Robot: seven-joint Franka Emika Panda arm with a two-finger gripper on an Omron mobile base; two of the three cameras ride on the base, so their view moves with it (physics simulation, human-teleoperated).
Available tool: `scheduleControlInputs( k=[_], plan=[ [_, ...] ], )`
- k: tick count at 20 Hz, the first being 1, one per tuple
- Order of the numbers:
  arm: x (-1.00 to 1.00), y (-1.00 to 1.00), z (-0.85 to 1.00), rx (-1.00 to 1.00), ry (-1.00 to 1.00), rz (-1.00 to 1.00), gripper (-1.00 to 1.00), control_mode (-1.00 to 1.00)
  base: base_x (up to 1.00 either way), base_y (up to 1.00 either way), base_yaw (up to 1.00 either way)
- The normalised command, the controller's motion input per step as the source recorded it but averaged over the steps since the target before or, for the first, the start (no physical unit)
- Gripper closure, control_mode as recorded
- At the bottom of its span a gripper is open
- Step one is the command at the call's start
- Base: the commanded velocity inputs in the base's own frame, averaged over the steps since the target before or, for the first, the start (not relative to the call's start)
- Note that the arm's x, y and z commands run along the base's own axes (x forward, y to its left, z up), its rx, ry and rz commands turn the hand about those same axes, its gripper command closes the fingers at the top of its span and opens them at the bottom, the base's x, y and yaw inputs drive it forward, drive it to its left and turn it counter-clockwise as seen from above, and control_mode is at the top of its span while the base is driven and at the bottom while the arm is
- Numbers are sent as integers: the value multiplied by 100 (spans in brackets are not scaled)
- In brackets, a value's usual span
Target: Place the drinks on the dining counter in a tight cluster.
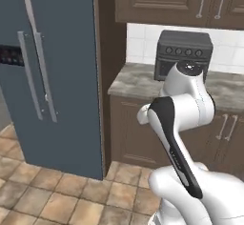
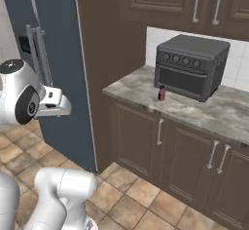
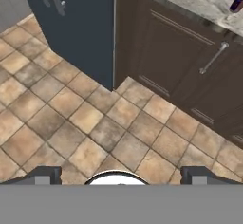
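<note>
Left of the toaster oven (image 2: 190,66) stands the dark blue refrigerator (image 1: 52,71). A small reddish-brown bottle (image 2: 162,93) stands on the stone counter (image 2: 194,108) just before that oven. The gripper (image 3: 121,174) hangs empty, jaws wide apart, over the tiled floor (image 3: 85,118).

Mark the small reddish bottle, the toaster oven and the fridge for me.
Bottle (image 2: 162,94), right base view, its body.
Toaster oven (image 2: 187,80), right base view, its front door.
Fridge (image 1: 66,76), left base view, its right door.

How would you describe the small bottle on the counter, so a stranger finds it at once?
Look at the stone counter right of the tall blue-grey fridge. A dark toaster oven stands on it. The small reddish-brown bottle stands upright just before the oven's lower left corner, the one small thing there.
</note>
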Motion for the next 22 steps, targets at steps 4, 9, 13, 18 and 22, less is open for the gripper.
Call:
scheduleControlInputs(
  k=[4, 9, 13, 18, 22],
  plan=[
    [0, 0, 0, 0, 0, 0, -100, 100, 60, -54, -59],
    [0, 0, 0, 0, 0, 0, -100, 100, 90, -41, -36],
    [0, 0, 0, 0, 0, 0, -100, 100, 69, -12, -5],
    [0, 0, 0, 0, 0, 0, -100, 100, 33, 0, -6],
    [0, 0, 0, 0, 0, 0, -100, 100, 14, 0, -29]
  ],
)
